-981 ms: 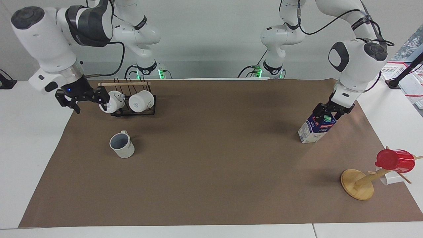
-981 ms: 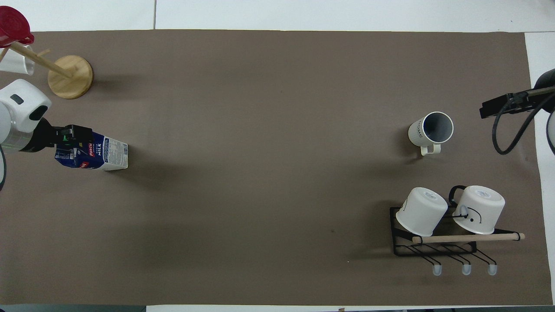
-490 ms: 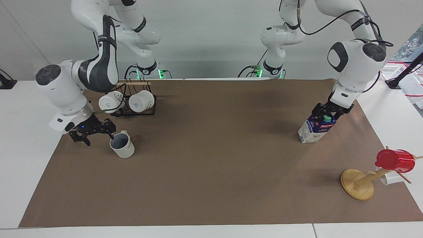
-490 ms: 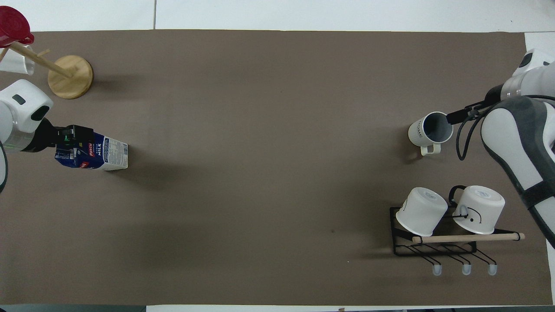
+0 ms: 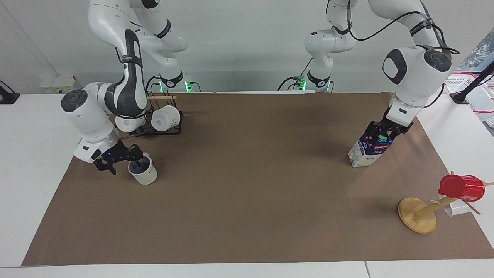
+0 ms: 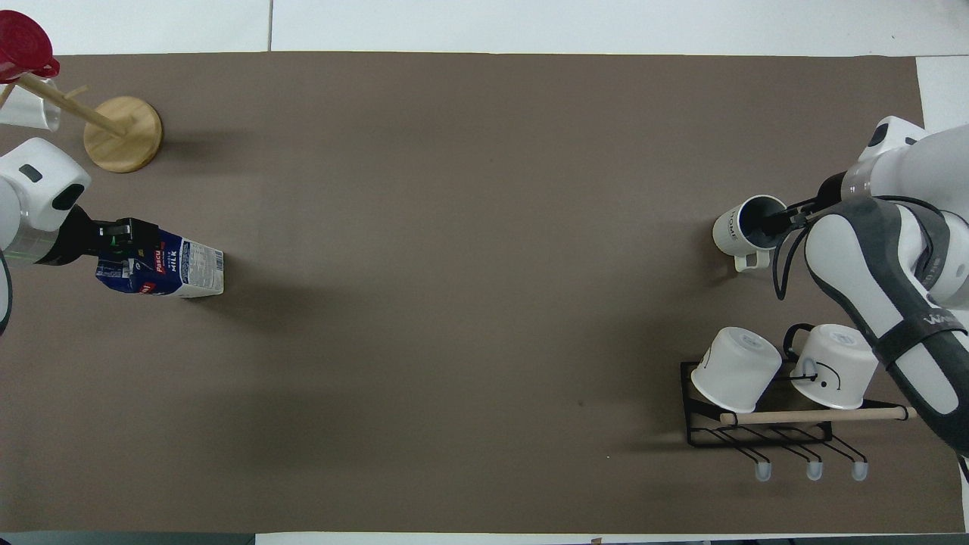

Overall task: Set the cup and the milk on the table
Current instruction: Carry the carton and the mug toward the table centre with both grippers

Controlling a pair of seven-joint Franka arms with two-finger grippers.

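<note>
The cup (image 5: 143, 174), white with a grey-blue inside, stands upright on the table's brown mat (image 5: 251, 181) toward the right arm's end. My right gripper (image 5: 124, 164) is open and low at the cup, one finger in its mouth and the other outside the rim. The overhead view shows the cup (image 6: 736, 231) with that gripper (image 6: 791, 218) reaching into it. The milk (image 5: 368, 150), a dark blue carton with a green cap, stands upright on the mat toward the left arm's end. My left gripper (image 5: 383, 133) is closing on its gable top. The overhead view shows the milk (image 6: 178, 266) and the left gripper (image 6: 125, 241).
A black wire rack (image 5: 156, 129) holding two white mugs, one with a black handle, stands nearer to the robots than the cup. A wooden mug tree (image 5: 418, 216) with a red cup (image 5: 461, 187) and a white cup stands at the left arm's end, farther from the robots than the milk.
My right gripper came down to the cup, and one finger went into its mouth. The left gripper and the milk barely moved.
</note>
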